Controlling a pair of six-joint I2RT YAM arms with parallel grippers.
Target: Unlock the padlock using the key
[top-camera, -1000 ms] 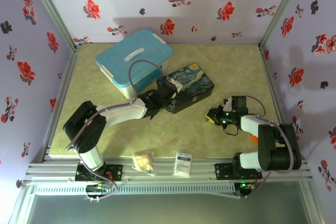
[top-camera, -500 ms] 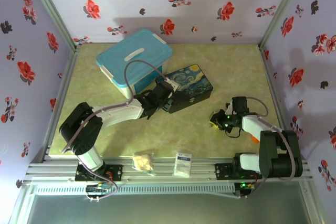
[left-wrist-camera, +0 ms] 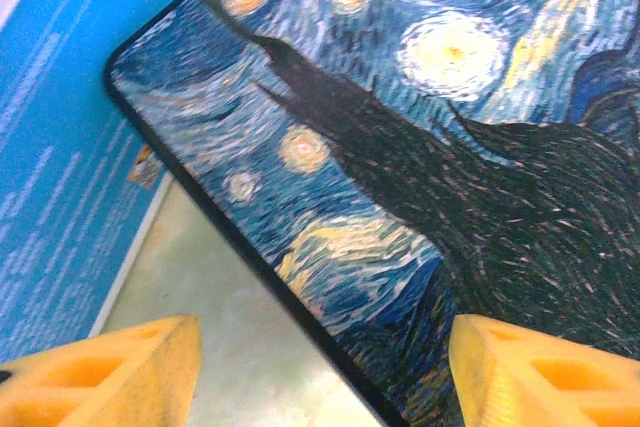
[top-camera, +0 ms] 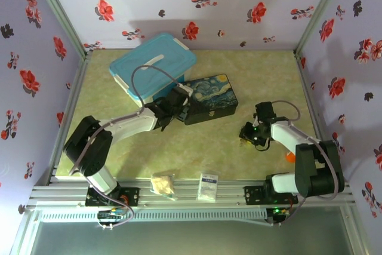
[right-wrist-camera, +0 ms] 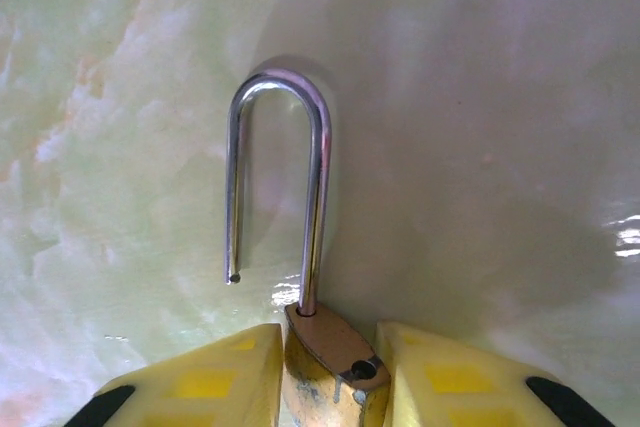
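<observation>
The brass padlock (right-wrist-camera: 330,362) stands between the yellow fingers of my right gripper (right-wrist-camera: 330,379), which touch its body on both sides. Its silver shackle (right-wrist-camera: 318,197) is sprung open, one leg free above the table and the other still in the body. In the top view my right gripper (top-camera: 246,135) sits low on the table at the right. My left gripper (top-camera: 178,104) hangs open over the left edge of the painted dark-blue box (left-wrist-camera: 420,147), with nothing between its fingers (left-wrist-camera: 110,367). The key is out of view.
A blue-lidded plastic container (top-camera: 152,67) touches the painted box (top-camera: 212,97) at the back left. A white packet (top-camera: 208,186) and a beige lump (top-camera: 162,183) lie on the front rail. A small orange thing (top-camera: 289,157) lies by the right arm. Flowered walls close three sides.
My left gripper has drawn back to the left along the painted box and its jaws have spread. The box has shifted a little. My right gripper has moved slightly to the right with the padlock.
</observation>
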